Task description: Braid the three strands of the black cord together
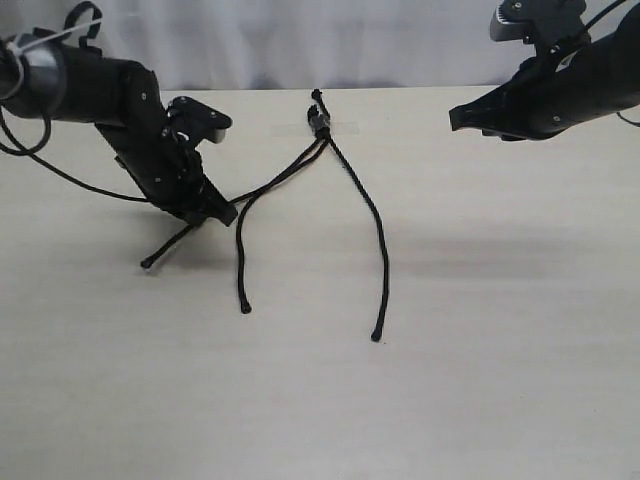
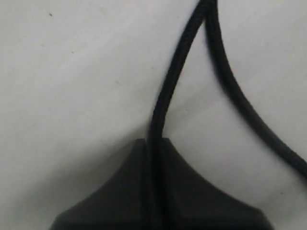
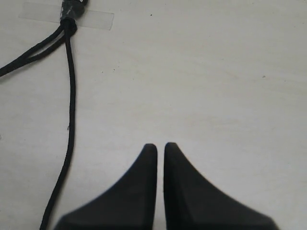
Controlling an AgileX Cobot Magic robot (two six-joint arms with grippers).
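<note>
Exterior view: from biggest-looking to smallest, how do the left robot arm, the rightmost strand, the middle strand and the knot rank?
1. left robot arm, by far the bulkiest.
2. rightmost strand and middle strand: lengths look alike, so no ranking between them.
3. knot, smallest.
</note>
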